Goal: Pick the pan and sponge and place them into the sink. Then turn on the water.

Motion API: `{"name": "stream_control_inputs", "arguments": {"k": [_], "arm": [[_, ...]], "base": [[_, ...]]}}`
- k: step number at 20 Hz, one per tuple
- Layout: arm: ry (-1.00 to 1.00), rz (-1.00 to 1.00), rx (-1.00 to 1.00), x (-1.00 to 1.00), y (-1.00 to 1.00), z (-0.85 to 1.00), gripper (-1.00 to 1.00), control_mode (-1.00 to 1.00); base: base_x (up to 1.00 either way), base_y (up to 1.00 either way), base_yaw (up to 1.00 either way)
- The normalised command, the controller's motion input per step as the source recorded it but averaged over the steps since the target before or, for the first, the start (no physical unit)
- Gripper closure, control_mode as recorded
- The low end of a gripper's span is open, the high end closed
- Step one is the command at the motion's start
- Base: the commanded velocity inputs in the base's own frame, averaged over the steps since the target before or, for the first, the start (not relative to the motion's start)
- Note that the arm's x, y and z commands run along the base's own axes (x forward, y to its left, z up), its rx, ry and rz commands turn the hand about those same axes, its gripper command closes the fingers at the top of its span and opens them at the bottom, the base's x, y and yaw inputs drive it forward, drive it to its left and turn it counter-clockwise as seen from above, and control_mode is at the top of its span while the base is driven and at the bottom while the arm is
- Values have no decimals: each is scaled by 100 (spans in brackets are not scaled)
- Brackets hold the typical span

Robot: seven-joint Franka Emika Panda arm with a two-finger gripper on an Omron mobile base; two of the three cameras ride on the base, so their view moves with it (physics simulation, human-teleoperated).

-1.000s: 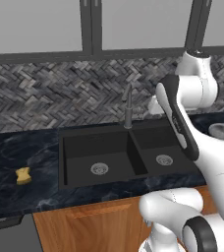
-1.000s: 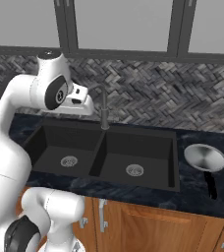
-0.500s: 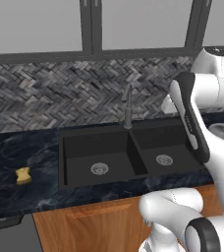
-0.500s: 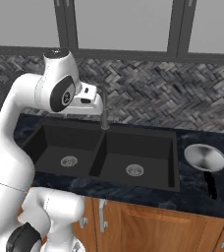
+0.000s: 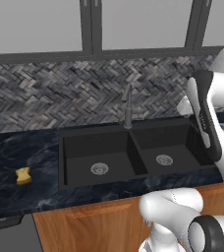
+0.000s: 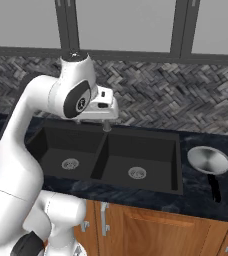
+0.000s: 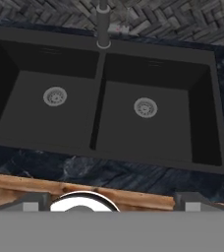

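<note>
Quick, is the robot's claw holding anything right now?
Gripper: jaws open, holding nothing, up above the sink.

The arm [image 6: 31, 130] is glossy white, built of thick rounded links that swell into bulbous joints. A dark grey disc with a small pale mark caps the joint [image 6: 79, 102] near the wrist, and a dark ring tops that same link. From the left base view, a long dark grey strip [image 5: 205, 123] runs down one link. A dark ringed joint [image 5: 207, 235] sits low on the white base, which is smooth and rounded like the links.
</note>
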Motion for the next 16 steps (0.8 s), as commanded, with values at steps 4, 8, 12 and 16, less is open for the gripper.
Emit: {"name": "stream_control_inputs", "arguments": {"k": [4, 8, 12, 16], "arm": [[0, 2, 0, -3, -46, -11, -100, -100], [0, 4, 0, 0, -41, -8, -100, -100], [0, 4, -2, 0, -34, -6, -100, -100], [-1, 3, -1, 0, -33, -13, -100, -100]], "base": [[0, 0, 0], [0, 0, 0], [0, 0, 0], [0, 0, 0]]}}
